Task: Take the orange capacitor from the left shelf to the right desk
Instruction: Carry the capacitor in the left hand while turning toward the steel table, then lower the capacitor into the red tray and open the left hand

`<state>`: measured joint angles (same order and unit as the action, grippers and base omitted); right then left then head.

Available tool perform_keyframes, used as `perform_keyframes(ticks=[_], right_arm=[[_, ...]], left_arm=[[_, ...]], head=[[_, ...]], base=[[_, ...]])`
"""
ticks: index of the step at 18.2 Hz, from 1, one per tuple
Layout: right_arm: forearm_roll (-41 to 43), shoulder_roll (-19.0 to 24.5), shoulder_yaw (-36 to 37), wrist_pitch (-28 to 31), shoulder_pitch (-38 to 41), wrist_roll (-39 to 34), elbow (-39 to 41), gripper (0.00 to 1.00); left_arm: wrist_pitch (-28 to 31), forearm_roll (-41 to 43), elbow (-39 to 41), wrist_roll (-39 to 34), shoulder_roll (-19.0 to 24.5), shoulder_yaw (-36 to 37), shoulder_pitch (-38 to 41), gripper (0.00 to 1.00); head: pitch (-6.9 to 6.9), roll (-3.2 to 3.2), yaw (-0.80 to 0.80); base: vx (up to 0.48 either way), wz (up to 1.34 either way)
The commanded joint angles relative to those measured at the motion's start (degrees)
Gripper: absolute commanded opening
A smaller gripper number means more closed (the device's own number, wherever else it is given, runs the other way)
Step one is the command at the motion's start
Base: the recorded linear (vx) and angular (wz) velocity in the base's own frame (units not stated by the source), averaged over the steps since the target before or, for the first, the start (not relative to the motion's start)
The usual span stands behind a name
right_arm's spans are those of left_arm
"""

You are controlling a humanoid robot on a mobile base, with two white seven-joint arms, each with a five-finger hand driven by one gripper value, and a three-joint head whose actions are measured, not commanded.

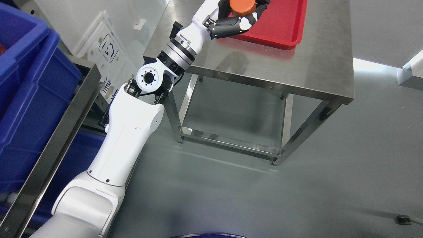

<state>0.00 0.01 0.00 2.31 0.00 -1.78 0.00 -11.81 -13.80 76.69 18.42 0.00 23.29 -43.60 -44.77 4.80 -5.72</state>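
My left arm reaches from the lower left up over the steel desk (314,66). Its black-fingered left hand (243,15) is shut on the orange capacitor (242,6), a round orange cylinder at the top edge of the picture. The hand holds the capacitor over the near left part of the red tray (284,29) that lies on the desk. Whether the capacitor touches the tray cannot be told; its top is cut off by the picture's edge. The right arm does not show.
Blue bins (29,86) sit on the metal shelf (53,145) along the left edge. A white board with printed marks (109,53) leans behind the arm. Grey floor lies under and around the desk. A small dark object (403,219) lies on the floor at lower right.
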Motion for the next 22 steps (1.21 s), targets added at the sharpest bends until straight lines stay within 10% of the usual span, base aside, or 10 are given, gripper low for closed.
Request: perform_keyframes(ticks=[1,22], right_arm=[[0.0,-1.0,0.6,0.0,1.9,0.0,1.3,1.0],[0.0,-1.0,0.7,0.0,1.9,0.0,1.3,1.0]], left_arm=[[-0.1,0.3,-6.6,0.0,1.0,2.4,-2.4,0.04],[-0.1,0.1,-6.6,0.0,1.0,1.9,-2.6,0.06]], head=[[0.0,0.0,0.0],[-0.02,0.0,0.0]], base=[[0.271,-0.23],[0.206,-0.11]])
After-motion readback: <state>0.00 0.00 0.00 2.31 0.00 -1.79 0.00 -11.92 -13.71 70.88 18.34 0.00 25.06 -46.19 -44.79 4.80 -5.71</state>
